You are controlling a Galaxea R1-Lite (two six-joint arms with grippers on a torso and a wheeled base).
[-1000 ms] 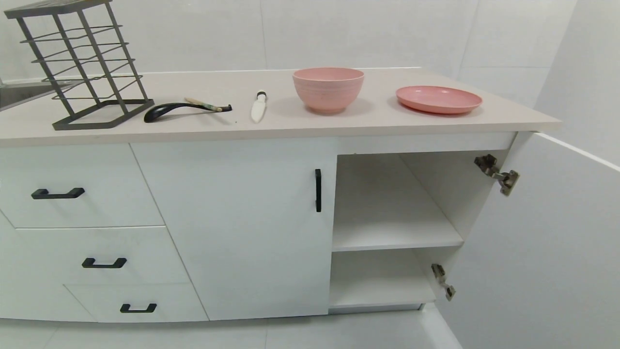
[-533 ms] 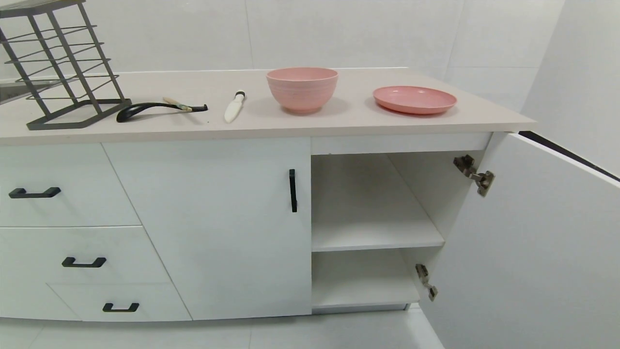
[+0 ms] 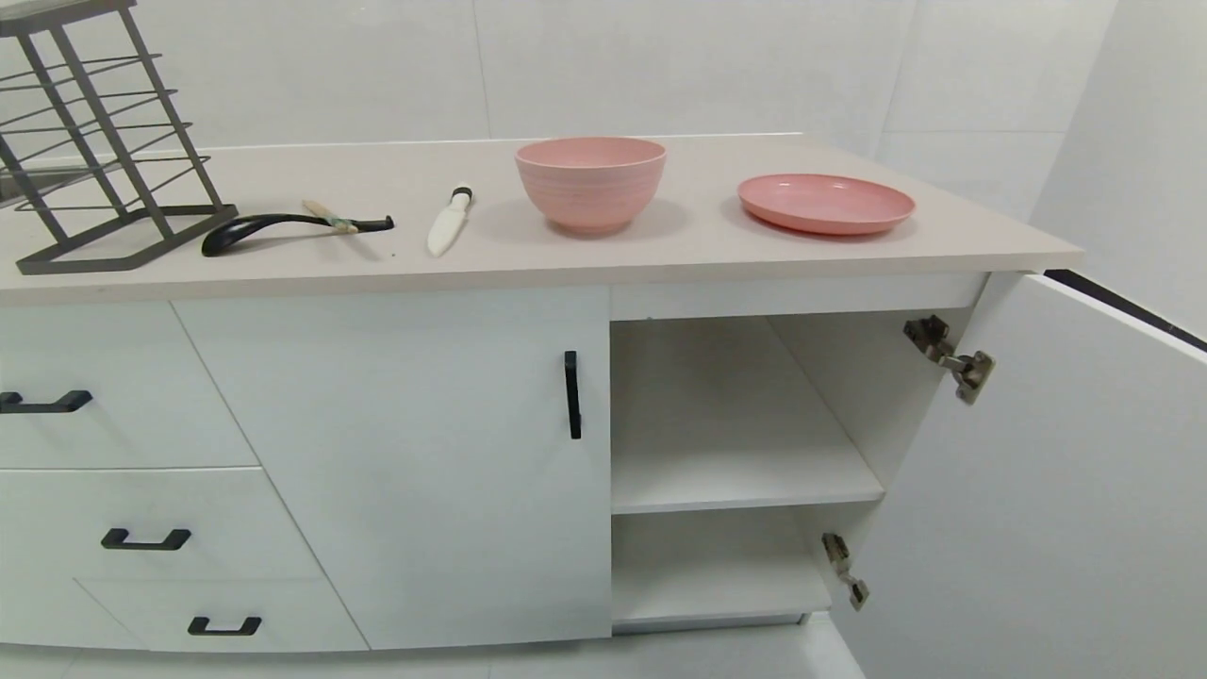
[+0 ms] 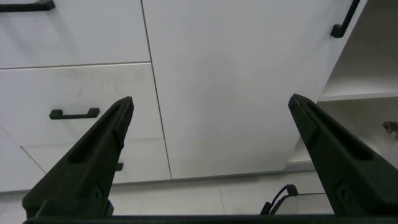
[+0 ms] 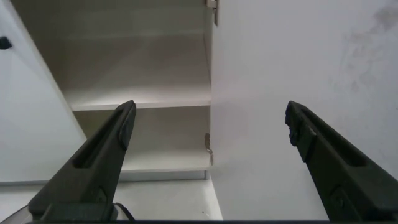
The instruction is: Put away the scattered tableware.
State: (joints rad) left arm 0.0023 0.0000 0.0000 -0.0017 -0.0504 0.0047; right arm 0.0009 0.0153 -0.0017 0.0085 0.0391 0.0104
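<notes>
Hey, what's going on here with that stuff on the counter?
Nothing is being handled yet. The pink bowl, pink plate, black ladle and white knife all lie on the counter. The cupboard door on the right stands open, showing the shelf. The left claw and right claw are both open and hold nothing, low in front of the cabinet.

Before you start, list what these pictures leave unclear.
Rack: head view, top and left cut off by the frame edges.
Stick across the ladle: head view, too small to identify.
Space behind the shut door: head view, hidden by the door.
Back of the lower shelf: head view, hidden by the upper shelf.
</notes>
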